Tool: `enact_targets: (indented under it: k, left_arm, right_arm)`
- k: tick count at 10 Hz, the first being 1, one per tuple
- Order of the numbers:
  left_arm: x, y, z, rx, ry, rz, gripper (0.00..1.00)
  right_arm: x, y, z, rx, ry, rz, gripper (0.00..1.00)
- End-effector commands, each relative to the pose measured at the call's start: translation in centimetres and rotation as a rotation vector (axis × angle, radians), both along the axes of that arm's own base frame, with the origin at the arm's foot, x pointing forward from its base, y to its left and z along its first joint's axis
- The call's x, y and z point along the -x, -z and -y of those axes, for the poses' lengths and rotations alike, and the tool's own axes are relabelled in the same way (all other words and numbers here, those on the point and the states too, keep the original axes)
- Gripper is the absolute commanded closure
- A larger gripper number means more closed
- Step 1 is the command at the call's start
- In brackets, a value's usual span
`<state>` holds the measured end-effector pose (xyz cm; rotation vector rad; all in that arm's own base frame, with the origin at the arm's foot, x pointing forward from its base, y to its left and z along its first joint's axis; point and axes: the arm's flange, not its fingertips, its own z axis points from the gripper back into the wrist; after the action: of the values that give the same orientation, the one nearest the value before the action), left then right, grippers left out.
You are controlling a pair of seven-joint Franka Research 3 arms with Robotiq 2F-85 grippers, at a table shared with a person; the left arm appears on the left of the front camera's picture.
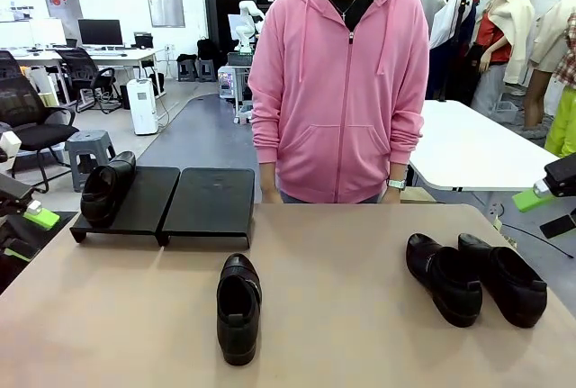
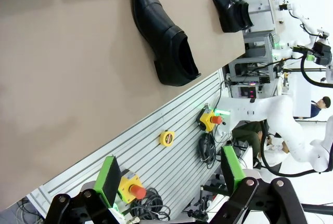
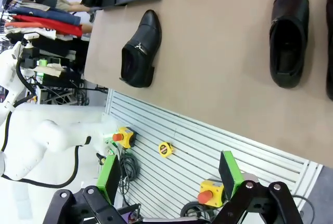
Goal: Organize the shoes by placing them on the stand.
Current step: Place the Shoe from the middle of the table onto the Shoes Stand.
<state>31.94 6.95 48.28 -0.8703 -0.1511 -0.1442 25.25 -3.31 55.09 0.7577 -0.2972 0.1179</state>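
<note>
Both pincers are empty. The left gripper (image 2: pixel 171 174) and right gripper (image 3: pixel 169 172) are spread wide, hanging off the near edge of the table (image 1: pixel 342 244). One loafer (image 1: pixel 108 188) already sits on the left platform of the stand (image 1: pixel 211 203), long axis along the slope; I can't tell which end is the toe. The centre loafer (image 1: pixel 238 307) lies just in front of the stand, axis near-far, heel towards the robot. The inner right loafer (image 1: pixel 443 278) and outer right loafer (image 1: pixel 504 278) lie side by side, well apart from the stand, apparently toes far-left. They look like stiff leather, glossy and probably slick, with thick soles adding weight. Best grip is likely across the collar, one finger inside the opening.
</note>
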Motion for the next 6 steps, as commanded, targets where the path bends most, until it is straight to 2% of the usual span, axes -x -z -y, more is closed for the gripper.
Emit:
enact_targets:
  k: [1,3,4,5,6]
  left_arm:
    - [0.1,0.0,-0.2,0.004,0.011,0.010,0.00]
    - [0.0,0.0,0.0,0.000,0.000,0.000,0.00]
    - [-1.0,-0.5,2.8,-0.051,-0.089,-0.160,0.00]
    - [-2.2,0.2,9.2,-0.134,0.001,-0.229,0.00]
    - [-3.4,1.2,14.8,-0.254,-0.070,-0.303,0.00]
  right_arm:
    - [0.1,-0.5,0.0,-0.025,0.001,-0.003,0.00]
    - [0.1,-0.5,0.0,-0.025,0.001,-0.003,0.00]
    - [0.1,-0.5,0.0,-0.025,0.001,-0.003,0.00]
    - [0.1,-0.5,0.0,-0.025,0.001,-0.003,0.00]
    - [0.1,-0.5,0.0,-0.025,0.001,-0.003,0.00]
